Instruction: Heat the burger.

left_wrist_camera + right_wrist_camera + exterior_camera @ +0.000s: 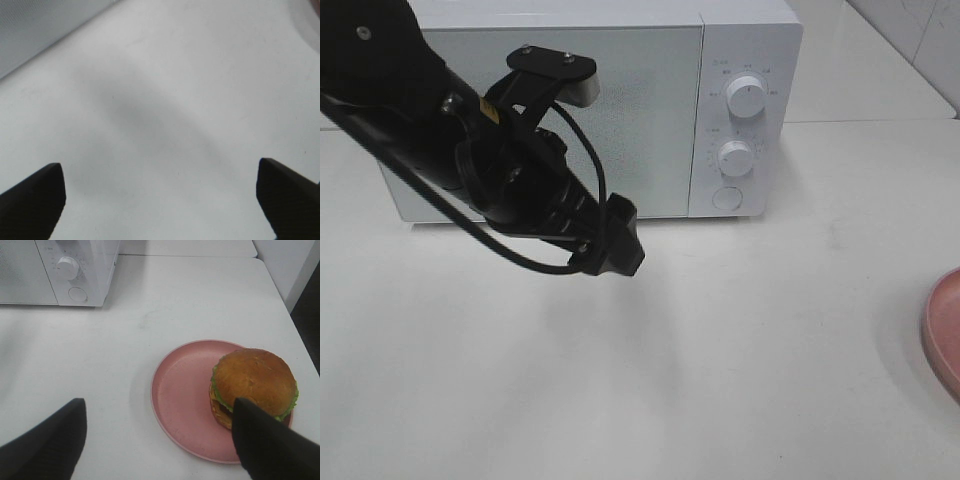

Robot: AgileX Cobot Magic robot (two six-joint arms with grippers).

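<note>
Bright, even light is falling from above on every view.
The white matte tabletop (740,340) is showing only faint, soft-edged shadows, one lying under the black left arm (470,150). The left wrist view is looking soft and hazy. The dark blurred fingertips (265,445) are sitting out of focus.

Pink plate (945,335) cut off by the frame edge right of the microwave (620,90), microwave's left side hidden behind the black arm (470,150), dial markings too small to read
</note>
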